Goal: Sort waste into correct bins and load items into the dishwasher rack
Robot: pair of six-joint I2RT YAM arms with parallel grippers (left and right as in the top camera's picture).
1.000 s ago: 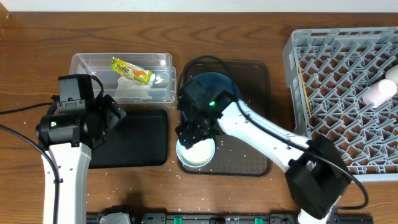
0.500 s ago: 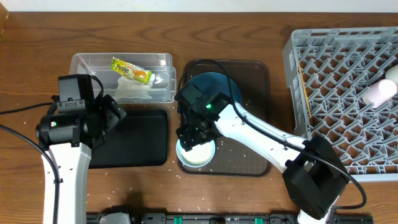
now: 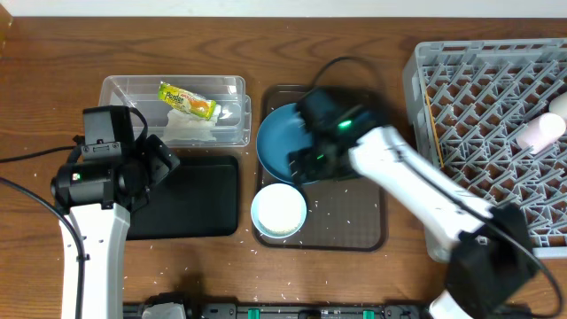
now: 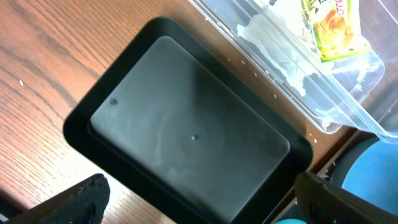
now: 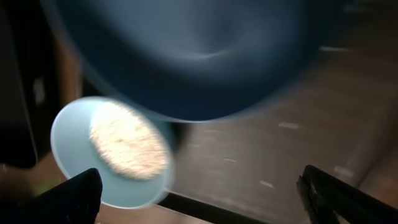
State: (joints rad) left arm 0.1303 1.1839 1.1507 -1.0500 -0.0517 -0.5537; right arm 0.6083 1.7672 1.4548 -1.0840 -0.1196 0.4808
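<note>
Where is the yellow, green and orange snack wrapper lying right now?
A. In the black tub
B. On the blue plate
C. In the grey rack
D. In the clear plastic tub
D: the overhead view shows the snack wrapper lying inside the clear plastic tub, next to the white tissue.

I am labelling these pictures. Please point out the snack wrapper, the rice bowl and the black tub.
snack wrapper [image 3: 188, 100]: overhead view, its middle.
rice bowl [image 3: 256, 213]: overhead view, left rim.
black tub [image 4: 186, 137]: left wrist view, bare floor.
</note>
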